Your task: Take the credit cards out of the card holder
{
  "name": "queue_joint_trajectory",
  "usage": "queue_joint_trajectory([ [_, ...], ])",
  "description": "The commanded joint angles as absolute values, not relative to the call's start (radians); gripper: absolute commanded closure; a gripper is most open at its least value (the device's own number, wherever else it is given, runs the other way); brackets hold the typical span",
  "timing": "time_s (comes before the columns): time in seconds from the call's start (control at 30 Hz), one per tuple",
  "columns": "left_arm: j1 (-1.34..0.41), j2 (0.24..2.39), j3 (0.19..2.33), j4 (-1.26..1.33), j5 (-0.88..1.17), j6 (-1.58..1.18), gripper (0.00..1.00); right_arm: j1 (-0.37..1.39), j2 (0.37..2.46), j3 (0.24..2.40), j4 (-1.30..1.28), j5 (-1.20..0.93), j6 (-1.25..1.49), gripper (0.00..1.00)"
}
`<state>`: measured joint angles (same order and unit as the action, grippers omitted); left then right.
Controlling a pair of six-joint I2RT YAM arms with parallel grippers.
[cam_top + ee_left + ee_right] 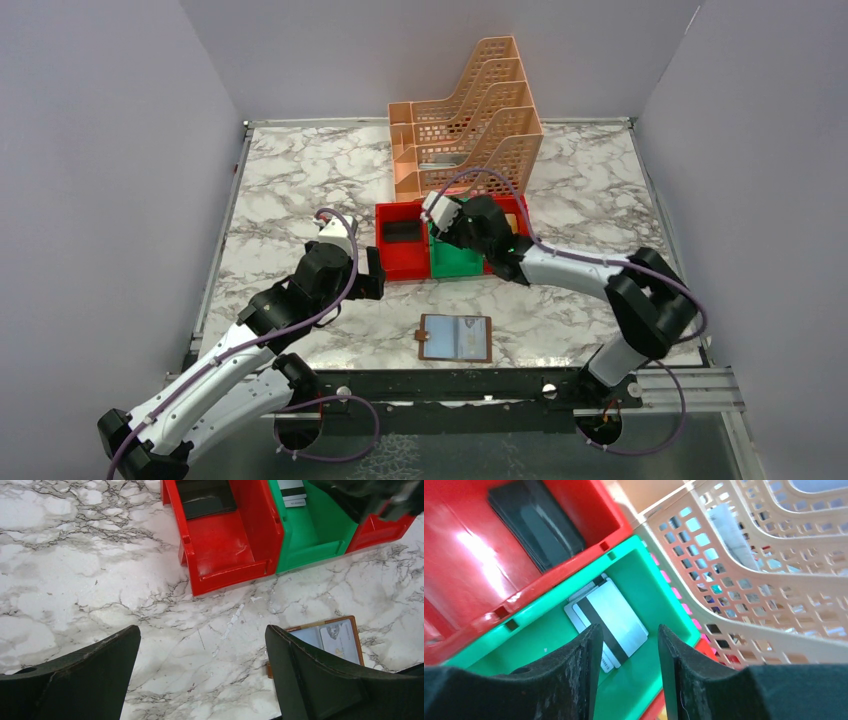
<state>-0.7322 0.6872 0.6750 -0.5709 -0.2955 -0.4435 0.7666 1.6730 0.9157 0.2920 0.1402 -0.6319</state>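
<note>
- Two arms reach in from the near edge of the marble tabletop [280, 190], which is boxed in by grey walls on the left, far and right sides.
- Along the left edge the marble lies open from the far left corner down to the near one. This is the widest free stretch.
- The left gripper [202, 632] hangs over the marble just left of the bins, its jaws spread wide with nothing between them.
- Three bins sit side by side in a row near the middle of the tabletop.
- The left red bin [403, 270] has a flat dark object [400, 232] in its far end.
- The green bin [659, 600] touches it on the right. The credit cards [611, 612] lie stacked on its floor at the far end, the top one silvery with a black stripe.
- The right gripper [630, 630] hovers over the green bin above the cards, its jaws narrowly parted and gripping nothing.
- The card holder [456, 338] lies open and flat near the near edge, about midway along it and well apart from the bins. A pale card face seems to show in one pocket.
- The peach file rack [470, 110] stands at the far edge just behind the bins, leaving little room there. It holds a white sheet [729, 530].
- The second red bin [380, 527] is largely hidden under the right arm.
- Open marble runs on to the right edge.
</note>
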Motion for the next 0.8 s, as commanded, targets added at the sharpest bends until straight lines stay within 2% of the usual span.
queue_joint_trajectory([
  [0.0, -0.726, 0.670, 0.683, -0.564, -0.270, -0.431, 0.01, 0.770, 1.425, 0.839, 0.303, 0.086, -0.288, 0.45],
  [0.1, -0.726, 0.655, 0.677, -0.555, -0.259, -0.432, 0.01, 0.770, 1.261, 0.761, 0.203, 0.108, 0.042, 0.26],
  [0.23, -0.726, 0.632, 0.672, -0.547, -0.231, -0.444, 0.01, 0.770, 1.102, 0.670, -0.043, -0.059, 0.349, 0.26],
  [0.37, -0.725, 0.573, 0.622, -0.493, -0.163, -0.497, 0.01, 0.770, 0.931, 0.461, 0.044, -0.343, 0.502, 0.26],
  [0.47, -0.726, 0.531, 0.576, -0.412, -0.111, -0.540, 0.01, 0.770, 0.811, 0.344, 0.082, -0.376, 0.597, 0.24],
  [0.53, -0.726, 0.509, 0.549, -0.374, -0.096, -0.573, 0.01, 0.770, 0.745, 0.330, 0.036, -0.323, 0.597, 0.20],
  [0.67, -0.726, 0.487, 0.497, -0.311, -0.067, -0.654, 0.01, 0.770, 0.684, 0.341, -0.119, -0.063, 0.705, 0.20],
  [0.77, -0.726, 0.494, 0.447, -0.212, 0.086, -0.663, 0.01, 0.770, 0.661, 0.325, -0.226, 0.030, 0.774, 0.32],
])
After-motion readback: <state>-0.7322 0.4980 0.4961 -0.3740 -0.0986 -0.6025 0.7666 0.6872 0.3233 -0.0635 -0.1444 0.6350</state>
